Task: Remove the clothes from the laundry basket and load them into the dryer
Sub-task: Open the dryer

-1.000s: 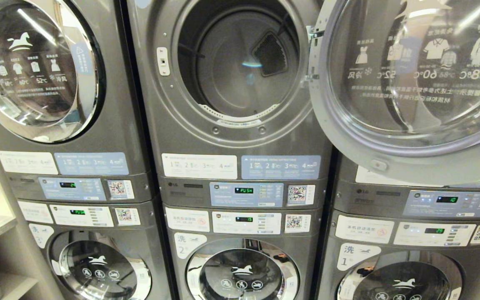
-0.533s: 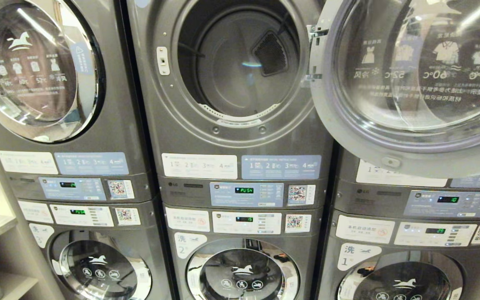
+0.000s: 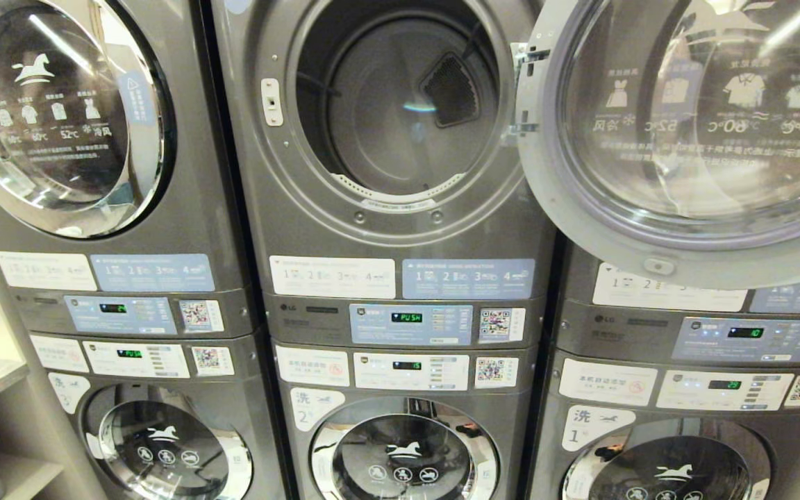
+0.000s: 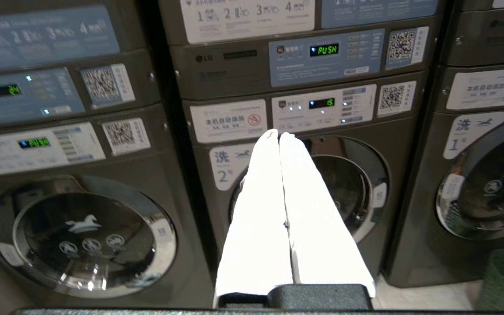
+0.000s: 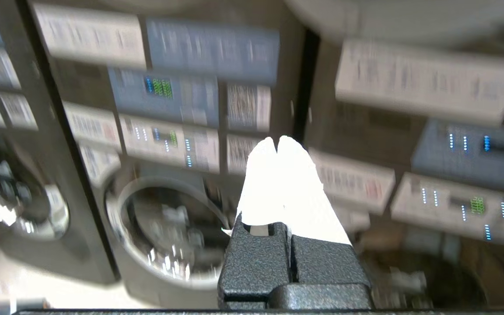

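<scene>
Right gripper (image 5: 278, 141): white fingers (image 5: 263, 175) pressing together, holding nothing, pointing at the stacked machines. Washer door (image 5: 164, 232) showing lower down beside it; panels (image 5: 164, 94) with green displays blurring across the fronts.

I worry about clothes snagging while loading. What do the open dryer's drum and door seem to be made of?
The drum looks like smooth brushed metal, grey with a soft sheen. The open door seems to be clear glass or plastic, see-through with sharp reflections, in a grey frame that could be plastic or painted metal.
</scene>
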Robot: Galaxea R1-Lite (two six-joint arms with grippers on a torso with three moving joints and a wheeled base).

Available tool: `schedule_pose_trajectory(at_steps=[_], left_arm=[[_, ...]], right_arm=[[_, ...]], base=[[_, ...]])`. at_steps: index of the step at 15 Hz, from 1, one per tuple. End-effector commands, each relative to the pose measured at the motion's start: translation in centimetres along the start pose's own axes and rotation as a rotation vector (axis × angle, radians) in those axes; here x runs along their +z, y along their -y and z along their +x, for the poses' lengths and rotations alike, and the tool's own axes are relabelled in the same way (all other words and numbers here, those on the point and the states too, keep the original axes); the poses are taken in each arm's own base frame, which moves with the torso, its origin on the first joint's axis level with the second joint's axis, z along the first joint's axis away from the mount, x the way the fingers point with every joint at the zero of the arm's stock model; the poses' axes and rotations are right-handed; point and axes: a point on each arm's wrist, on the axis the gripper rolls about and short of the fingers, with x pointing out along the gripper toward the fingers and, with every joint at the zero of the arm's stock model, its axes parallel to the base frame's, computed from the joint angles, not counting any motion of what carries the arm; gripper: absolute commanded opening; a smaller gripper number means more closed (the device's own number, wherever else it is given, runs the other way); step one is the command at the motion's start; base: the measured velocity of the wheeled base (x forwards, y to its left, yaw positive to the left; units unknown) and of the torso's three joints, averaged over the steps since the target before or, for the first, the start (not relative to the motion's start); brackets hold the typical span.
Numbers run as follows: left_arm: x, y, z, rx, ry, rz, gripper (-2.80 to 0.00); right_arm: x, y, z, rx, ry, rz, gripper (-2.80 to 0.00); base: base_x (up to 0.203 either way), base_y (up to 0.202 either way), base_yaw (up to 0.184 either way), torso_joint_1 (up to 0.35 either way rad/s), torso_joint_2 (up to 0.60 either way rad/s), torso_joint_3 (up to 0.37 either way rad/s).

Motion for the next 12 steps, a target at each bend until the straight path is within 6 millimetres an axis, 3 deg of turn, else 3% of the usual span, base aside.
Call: schedule_pose_trajectory(at_steps=[1,3,4,7,10,12], left_arm=[[0.0,0.0,0.1,0.012,0.019,0.015,-2.8],[-0.3,-0.3,0.1,0.142,-0.004,0.017,-2.8],[-1.2,-0.4,0.4,0.172,-0.033,0.009,-2.8],[-1.1,-0.3,0.4,0.146,-0.018,-0.001,-2.8],[-1.1,-0.3,0.4,0.148,-0.017,-0.011,-2.8],[-1.1,-0.3,0.4,0.145,-0.019,-0.003,-2.8]], right_arm=[[-3.3,-0.1,-2.8,-0.005,0.048,-0.006,-2.8],[-6.6,-0.1,-3.1,-0.018,-0.152,0.005,-2.8],[-7.3,-0.1,-3.1,-0.024,-0.226,0.021,-2.8],[-7.2,0.0,-2.4,-0.106,-0.318,0.037,-2.8],[-7.3,0.0,-2.7,-0.21,-0.277,0.054,-2.8],[-7.4,-0.2,-3.7,-0.2,-0.15,0.041,-2.8]], base=[[0.0,0.0,0.0,0.0,0.0,0.0],[0.0,0.0,0.0,0.0,0.0,0.0],[0.0,0.0,0.0,0.0,0.0,0.0],[0.0,0.0,0.0,0.0,0.0,0.0],[0.0,0.0,0.0,0.0,0.0,0.0],[0.0,0.0,0.0,0.0,0.0,0.0]])
